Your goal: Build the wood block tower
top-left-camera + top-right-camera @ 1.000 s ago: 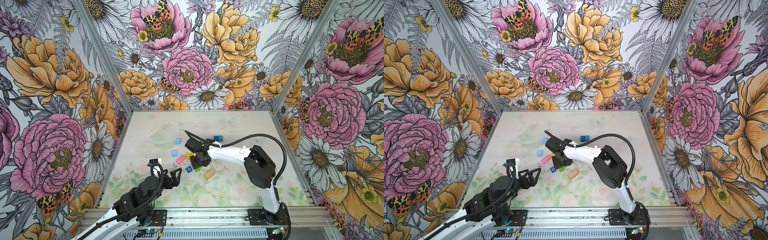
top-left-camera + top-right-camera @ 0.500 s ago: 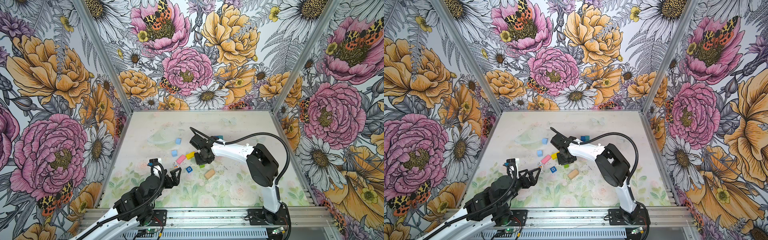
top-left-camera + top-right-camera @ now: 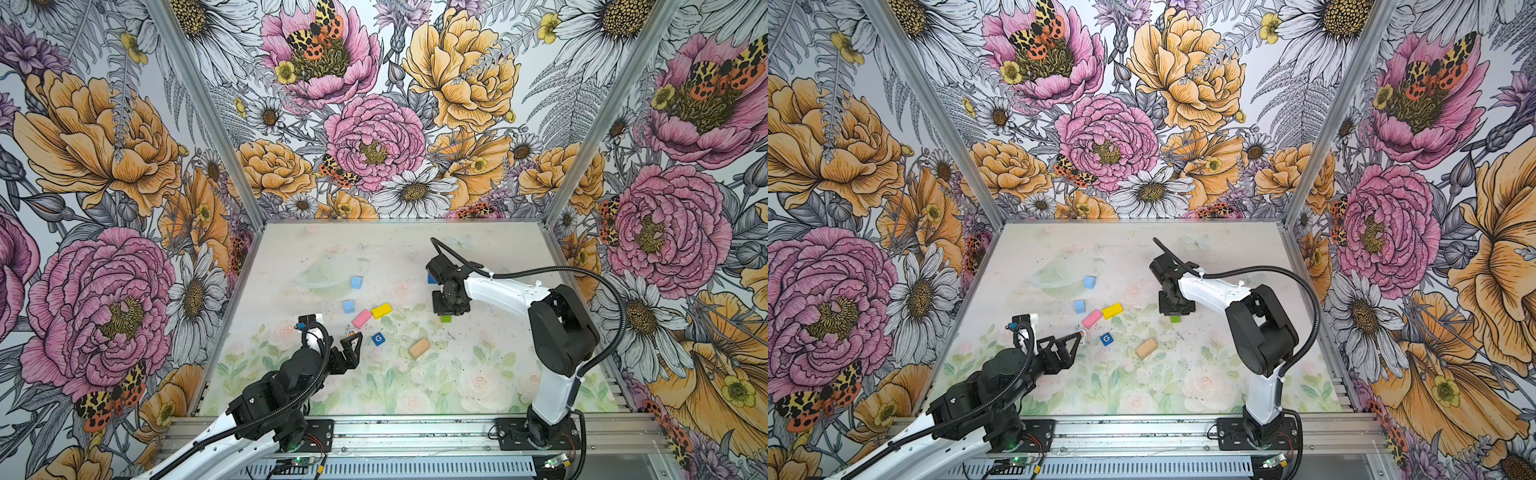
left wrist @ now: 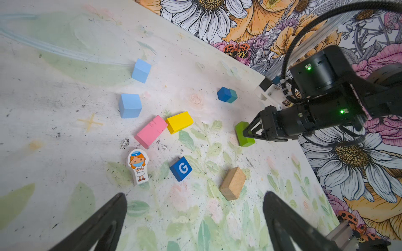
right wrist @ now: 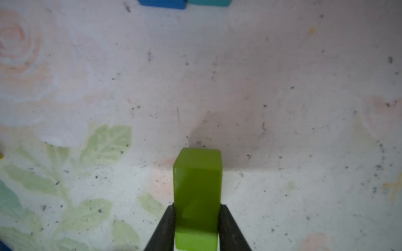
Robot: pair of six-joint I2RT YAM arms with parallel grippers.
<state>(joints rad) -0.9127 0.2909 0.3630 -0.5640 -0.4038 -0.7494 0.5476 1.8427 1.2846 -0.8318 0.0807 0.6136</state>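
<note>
Clamps the green brick (image 5: 196, 184) in the right hand (image 5: 196, 209): two dark fingers (image 5: 166, 228) tight against opposite long faces, far end of the brick sticking out past the tips. Sits right of the middle of the surface (image 3: 457, 386), directly under the right hand in both top views, well apart from the other pieces. Cannot tell whether the lower end touches the surface or hangs just above it.

Holds the left hand (image 4: 195, 195) spread wide and empty, low over the near left part of the surface, pointing toward the loose pieces.

Just beyond the left hand: toy figure (image 4: 138, 166), white, with a nurse printed on the face turned to the left wrist view. Near it: blue cube marked G (image 4: 181, 168). Further toward the right hand: tan brick (image 4: 232, 183), alone, lying flat. Behind the figure: pink brick (image 4: 151, 131) and yellow brick (image 4: 179, 122), both flat, touching corner to corner. Past those: one light blue cube (image 4: 130, 105), and farther back a second light blue cube (image 4: 141, 70), apart from each other. Close to the right arm: dark blue cube (image 4: 224, 93) and teal cube (image 4: 233, 96), pressed side by side. Each of these loose pieces resting on the surface itself.
</note>
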